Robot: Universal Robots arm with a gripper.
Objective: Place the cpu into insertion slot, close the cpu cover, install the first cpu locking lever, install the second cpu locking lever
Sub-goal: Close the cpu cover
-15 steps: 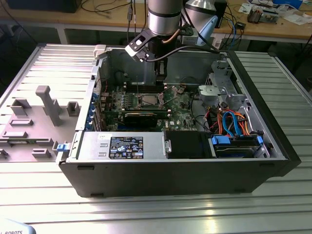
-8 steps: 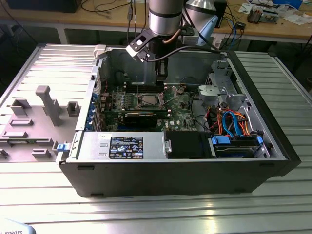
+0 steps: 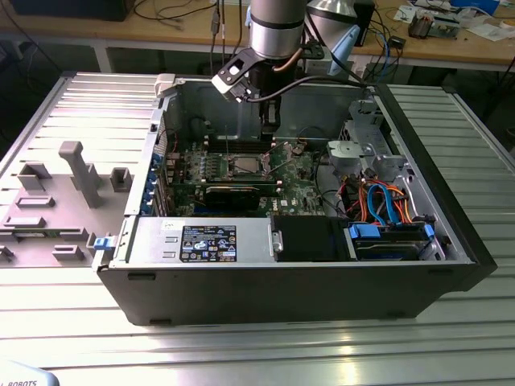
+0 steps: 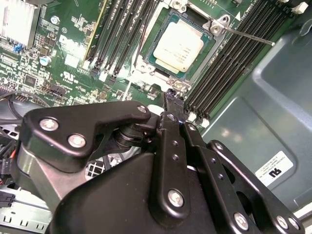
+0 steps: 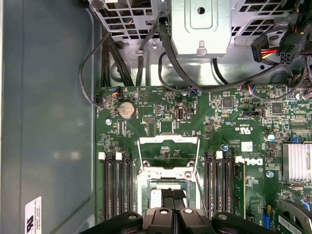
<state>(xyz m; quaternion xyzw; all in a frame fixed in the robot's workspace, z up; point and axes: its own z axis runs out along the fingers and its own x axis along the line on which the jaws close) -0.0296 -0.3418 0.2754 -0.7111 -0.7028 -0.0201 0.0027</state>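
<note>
The cpu [image 4: 178, 46] lies flat in the insertion slot [image 4: 150, 48] on the green motherboard, silvery top up. Part of the cpu [image 5: 157, 197] shows pale just beyond my fingertips in the first wrist view. The cpu cover [image 5: 168, 142] is swung open away from the socket, with bare board showing through its window. A thin locking lever [image 4: 248, 35] sticks out unlatched beside the socket, and two thin side arms run along the open cover. My gripper [image 4: 170, 97] hangs just above the socket's edge, fingers together, holding nothing. In the exterior view the gripper [image 3: 269, 129] reaches down into the open case over the socket [image 3: 245, 165].
Black memory slots [image 4: 229, 58] flank the socket on both sides. A finned heatsink [image 5: 297, 163] sits on the board. Cables and a metal drive cage [image 5: 200, 22] lie past the board's edge. The case wall [image 5: 44, 97] rises close by. A grey fixture plate [image 3: 56, 201] lies outside the case.
</note>
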